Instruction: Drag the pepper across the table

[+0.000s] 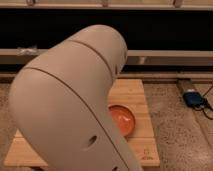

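Note:
My own large white arm [75, 105] fills most of the camera view and hides much of the light wooden table [131, 90]. The pepper is hidden or out of view. My gripper is not in view; it is behind the arm's bulk. A round orange-red bowl [123, 120] sits on the table's right half, partly covered by the arm.
The table's right edge [152, 135] borders a speckled floor. A blue device with a cable [194, 98] lies on the floor at the right. A dark wall with a ledge [165, 55] runs behind the table.

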Controlling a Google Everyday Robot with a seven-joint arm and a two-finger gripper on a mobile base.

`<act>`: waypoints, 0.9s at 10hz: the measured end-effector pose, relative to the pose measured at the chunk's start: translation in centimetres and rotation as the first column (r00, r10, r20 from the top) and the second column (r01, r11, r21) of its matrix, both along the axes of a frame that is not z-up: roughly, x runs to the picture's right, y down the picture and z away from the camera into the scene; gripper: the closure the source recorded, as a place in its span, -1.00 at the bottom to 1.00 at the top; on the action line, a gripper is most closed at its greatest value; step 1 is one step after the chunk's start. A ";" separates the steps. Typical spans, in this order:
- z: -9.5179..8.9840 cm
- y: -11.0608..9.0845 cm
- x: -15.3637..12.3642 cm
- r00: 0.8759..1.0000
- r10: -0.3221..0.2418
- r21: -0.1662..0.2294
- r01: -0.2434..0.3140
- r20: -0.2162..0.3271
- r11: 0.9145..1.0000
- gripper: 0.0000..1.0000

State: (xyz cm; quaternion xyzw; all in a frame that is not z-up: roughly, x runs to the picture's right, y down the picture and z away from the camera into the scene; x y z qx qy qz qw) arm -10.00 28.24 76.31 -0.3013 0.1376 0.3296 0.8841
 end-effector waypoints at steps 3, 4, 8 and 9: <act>0.1 -0.3 1.6 0.998 0.041 0.004 -0.041 -0.038 0.999 0.53; 0.0 -0.6 2.6 0.997 0.060 0.007 -0.060 -0.055 0.998 0.32; -0.3 -1.4 5.0 0.988 0.125 0.015 -0.124 -0.091 0.992 -0.47; -0.4 -1.5 5.2 0.987 0.134 0.015 -0.133 -0.091 0.991 -0.58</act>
